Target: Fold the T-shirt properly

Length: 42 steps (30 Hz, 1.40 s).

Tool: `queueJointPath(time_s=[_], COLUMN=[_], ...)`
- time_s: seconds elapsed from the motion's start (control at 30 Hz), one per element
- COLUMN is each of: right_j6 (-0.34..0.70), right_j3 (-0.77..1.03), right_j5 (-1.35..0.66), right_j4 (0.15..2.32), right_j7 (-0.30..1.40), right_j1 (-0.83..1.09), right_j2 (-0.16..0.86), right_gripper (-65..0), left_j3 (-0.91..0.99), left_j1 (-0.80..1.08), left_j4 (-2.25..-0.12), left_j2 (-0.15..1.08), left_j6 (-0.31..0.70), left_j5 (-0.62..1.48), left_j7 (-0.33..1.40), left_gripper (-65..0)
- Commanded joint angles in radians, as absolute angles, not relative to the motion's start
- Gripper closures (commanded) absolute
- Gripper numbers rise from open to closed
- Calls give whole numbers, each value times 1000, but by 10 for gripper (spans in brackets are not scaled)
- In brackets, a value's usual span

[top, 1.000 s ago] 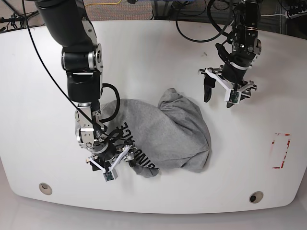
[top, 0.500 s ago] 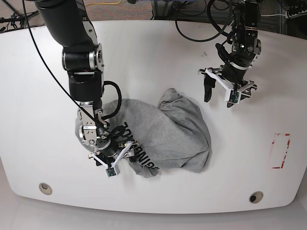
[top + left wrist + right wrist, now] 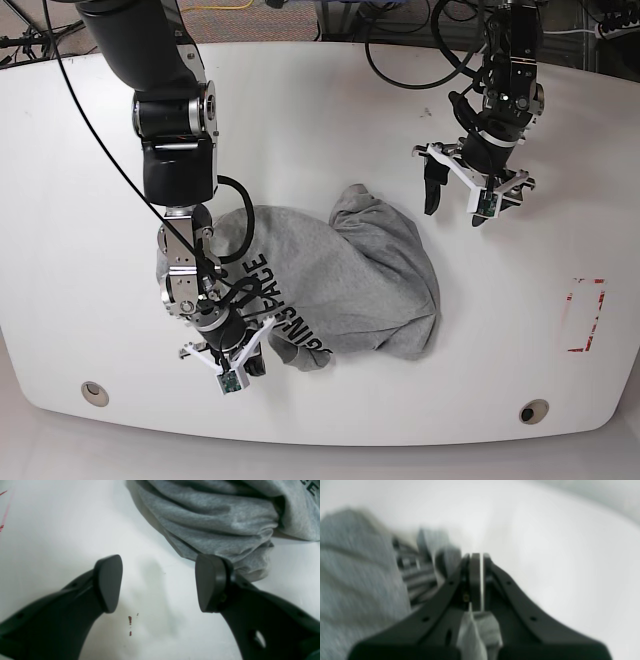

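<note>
The grey T-shirt [image 3: 350, 280] lies crumpled in the middle of the white table [image 3: 80, 200], its black lettering [image 3: 285, 320] facing the front left. My right gripper [image 3: 237, 362] is at the shirt's front-left edge, jaws shut. In the blurred right wrist view, grey cloth [image 3: 480, 632] shows between the fingers behind the closed fingertips [image 3: 475, 562]. My left gripper [image 3: 455, 205] hovers open beyond the shirt's back right. The left wrist view shows its gripper [image 3: 160, 583] over bare table, with one finger [image 3: 211, 582] just in front of a bunched fold of the T-shirt [image 3: 212, 517].
A red rectangle outline [image 3: 586, 315] is marked on the table at the right. Two round holes [image 3: 95, 392] [image 3: 533, 411] sit near the front edge. Small red specks [image 3: 130, 620] mark the table under the left gripper. Black cables [image 3: 410, 60] trail at the back.
My right gripper has gone from open to shut and shifted slightly toward the front edge at the shirt's front-left corner. The left arm has stayed put.
</note>
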<state>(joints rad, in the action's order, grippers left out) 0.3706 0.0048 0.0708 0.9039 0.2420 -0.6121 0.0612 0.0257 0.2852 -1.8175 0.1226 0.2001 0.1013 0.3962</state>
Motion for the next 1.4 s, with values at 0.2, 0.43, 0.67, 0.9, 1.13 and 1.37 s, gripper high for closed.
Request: queueJointPath(time_s=[0.2, 0.43, 0.67, 0.9, 1.13, 1.37], right_j6=[385, 394, 396, 400, 393, 393], right_j3=[8, 10, 10, 15, 18, 22], right_j5=[65, 60, 59, 48, 43, 38], right_j4=[928, 943, 982, 1168, 1354, 1453], right_j7=[224, 224, 230, 249, 291, 368], right_j1=[-660, -659, -647, -550, -425, -331], right_j2=[72, 74, 78, 77, 60, 47], right_gripper=[0, -25, -65, -16, -3, -45], left_j3=[27, 25, 27, 23, 15, 11], left_j1=[285, 281, 283, 281, 266, 244], left_j4=[-1841, -1839, -1837, -1839, -1841, -1838], left_j2=[121, 121, 122, 117, 115, 107], left_j6=[197, 198, 198, 197, 198, 198], left_j5=[105, 103, 105, 105, 105, 103], left_j7=[374, 373, 372, 373, 372, 376], left_gripper=[-426, -429, -429, -427, -427, -427])
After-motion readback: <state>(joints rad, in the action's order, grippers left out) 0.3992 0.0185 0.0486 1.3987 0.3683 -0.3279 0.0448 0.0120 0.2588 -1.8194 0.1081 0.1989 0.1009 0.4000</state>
